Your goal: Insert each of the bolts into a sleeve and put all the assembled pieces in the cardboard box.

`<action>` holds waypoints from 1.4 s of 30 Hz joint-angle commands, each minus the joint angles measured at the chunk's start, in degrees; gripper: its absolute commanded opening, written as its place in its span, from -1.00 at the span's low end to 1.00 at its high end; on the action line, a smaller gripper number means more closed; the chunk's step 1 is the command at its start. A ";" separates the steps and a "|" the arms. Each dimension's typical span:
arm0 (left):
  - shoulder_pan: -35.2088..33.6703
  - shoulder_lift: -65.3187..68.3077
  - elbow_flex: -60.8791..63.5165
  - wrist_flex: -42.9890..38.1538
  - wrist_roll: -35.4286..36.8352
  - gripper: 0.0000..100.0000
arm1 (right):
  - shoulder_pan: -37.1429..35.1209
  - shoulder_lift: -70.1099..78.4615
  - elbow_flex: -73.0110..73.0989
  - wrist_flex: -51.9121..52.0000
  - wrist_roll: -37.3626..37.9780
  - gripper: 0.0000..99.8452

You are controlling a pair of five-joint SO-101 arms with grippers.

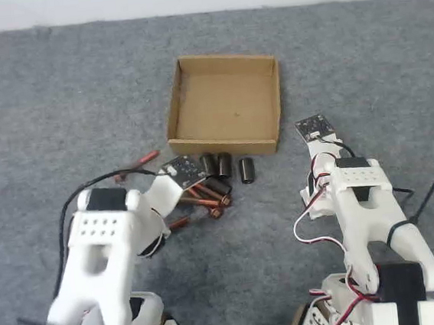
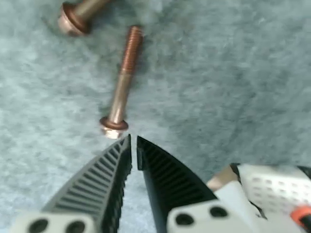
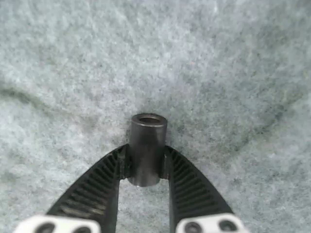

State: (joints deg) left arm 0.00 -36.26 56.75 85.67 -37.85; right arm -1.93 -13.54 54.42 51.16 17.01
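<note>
I am looking down on a table covered in grey felt-like fabric (image 1: 58, 108), matted and slightly fuzzy. The cardboard box (image 1: 227, 144), square, shallow and open-topped with plain brown walls, sits near the middle. At six o'clock from it stand loose sleeves (image 1: 223, 164), short matte black cylinders, close together. At seven o'clock lies a fan of copper-coloured bolts (image 1: 205, 198), slim and threaded with flanged heads; some are partly covered by the left arm (image 1: 102, 250), so I cannot count them. The right arm (image 1: 367, 202), white plastic with red and white wires, reaches to four o'clock from the box. A small circuit board on each wrist covers what lies under it.

In the left wrist view, the left gripper (image 2: 133, 141) has its ribbed black jaws drawn to a thin slit with nothing between them. The nearest bolt (image 2: 121, 82) lies flat on the fabric, its head just beside the fingertips, not touching as far as I can tell. A second bolt (image 2: 77, 17) is cut off at the frame edge.

In the right wrist view, the right gripper (image 3: 146, 151) clamps the held sleeve (image 3: 148, 131), a dark metal tube with its open bore facing the camera, on the fabric. Its lower end is in shadow.
</note>
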 commanded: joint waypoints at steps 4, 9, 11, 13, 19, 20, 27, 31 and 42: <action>4.04 26.46 -5.32 -2.64 -5.98 -0.98 | 0.22 0.40 -2.11 -0.75 0.79 -0.99; 4.66 33.32 -5.49 -11.96 -2.81 -0.98 | 0.22 0.40 -2.11 -0.75 0.88 -0.99; 4.66 33.23 -5.58 -12.13 -2.55 -0.98 | 0.13 0.40 -2.11 -0.75 0.88 -0.99; 4.66 32.09 -5.41 -12.13 -2.55 -0.98 | 0.04 0.40 -2.11 -0.75 0.88 -0.99; 3.16 25.85 -5.41 -10.29 -2.37 -0.98 | -0.04 0.40 -2.11 -0.75 0.97 -0.99; 2.37 24.62 -5.49 -10.20 -2.37 -0.98 | -0.04 0.40 -2.11 -0.75 0.97 -0.99; -3.87 21.01 -5.05 -11.87 -1.32 -0.98 | -0.04 0.40 -2.11 -0.75 0.97 -0.99; -4.66 21.01 -2.59 -15.65 5.01 -0.98 | 0.04 0.40 -2.11 -0.75 0.97 -0.99; -7.12 20.92 -2.24 -25.05 21.80 -0.98 | 0.22 0.40 -2.11 -0.75 0.97 -0.99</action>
State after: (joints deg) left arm -5.19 -12.62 57.36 62.73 -21.23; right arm -1.93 -13.54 54.42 51.16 17.01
